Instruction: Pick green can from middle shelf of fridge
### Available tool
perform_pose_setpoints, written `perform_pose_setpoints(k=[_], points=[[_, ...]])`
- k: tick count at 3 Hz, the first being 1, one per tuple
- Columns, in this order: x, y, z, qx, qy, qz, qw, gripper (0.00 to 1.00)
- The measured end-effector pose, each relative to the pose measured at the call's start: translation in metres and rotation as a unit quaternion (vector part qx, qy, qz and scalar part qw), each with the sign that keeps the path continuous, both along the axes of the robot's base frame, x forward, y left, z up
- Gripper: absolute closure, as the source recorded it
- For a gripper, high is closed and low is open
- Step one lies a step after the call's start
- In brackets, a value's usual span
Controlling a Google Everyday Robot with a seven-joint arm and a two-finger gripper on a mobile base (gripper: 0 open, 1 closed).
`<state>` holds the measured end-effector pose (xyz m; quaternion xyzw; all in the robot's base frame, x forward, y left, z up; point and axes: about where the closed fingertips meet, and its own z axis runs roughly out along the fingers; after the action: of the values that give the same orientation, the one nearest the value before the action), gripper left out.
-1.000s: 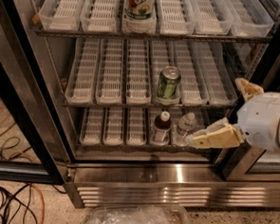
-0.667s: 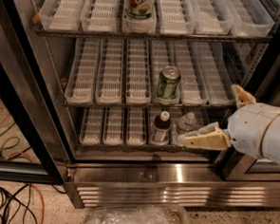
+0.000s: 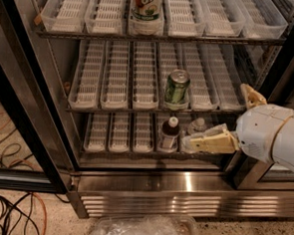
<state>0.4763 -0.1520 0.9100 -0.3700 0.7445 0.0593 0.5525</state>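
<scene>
The green can (image 3: 177, 89) stands upright on the middle shelf (image 3: 118, 83) of the fridge (image 3: 183, 184), in a lane right of centre near the front edge. My gripper (image 3: 218, 115) is at the right, in front of the fridge, below and right of the can and apart from it. Its fingers are spread open and empty: one beige finger (image 3: 210, 143) points left at the height of the bottom shelf, the other (image 3: 252, 96) sticks up at the right.
A white-green round container (image 3: 147, 5) stands on the top shelf. Two small capped bottles (image 3: 169, 134) (image 3: 197, 126) stand on the bottom shelf by my lower finger. The open door's black frame (image 3: 18, 106) is at the left. Cables (image 3: 6, 213) and a clear plastic bag (image 3: 145, 231) lie on the floor.
My gripper has shifted a little to the left, towards the fridge opening, staying at bottom-shelf height. The can has not moved.
</scene>
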Motion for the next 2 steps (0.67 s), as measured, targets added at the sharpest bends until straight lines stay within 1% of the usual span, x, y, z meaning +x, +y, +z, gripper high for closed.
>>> perform_pose_setpoints(k=[1, 2], points=[[0.005, 0.003, -0.003, 0.042, -0.001, -0.011, 0.9991, 0.00], [0.019, -0.016, -0.025, 0.124, -0.010, -0.053, 0.9908, 0.00]])
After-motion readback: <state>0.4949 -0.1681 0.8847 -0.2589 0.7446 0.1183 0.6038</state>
